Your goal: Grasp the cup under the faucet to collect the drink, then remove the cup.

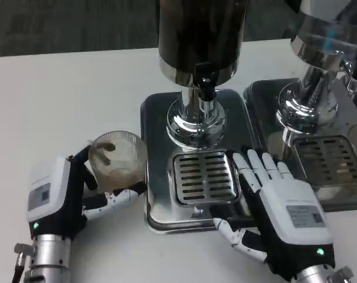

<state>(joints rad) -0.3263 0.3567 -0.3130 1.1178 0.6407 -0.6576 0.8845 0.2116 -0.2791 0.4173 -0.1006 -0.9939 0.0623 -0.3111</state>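
Dispenser: the tall dark-bodied drink dispenser (200, 41) stands on a chrome base tray (157, 147) at the middle of the white surface (60, 100).
Faucet: the black faucet (205, 87) juts forward above the slotted metal drip grate (205, 177), which sits in the tray's front.
Cup: the clear ribbed plastic cup (118, 156) is just left of the tray, in the left hand (69, 197).
Right hand: the right hand (278, 209) lies on the tray's front right corner, fingers beside the grate.
Second dispenser: a chrome second dispenser (320, 71) stands to the right.
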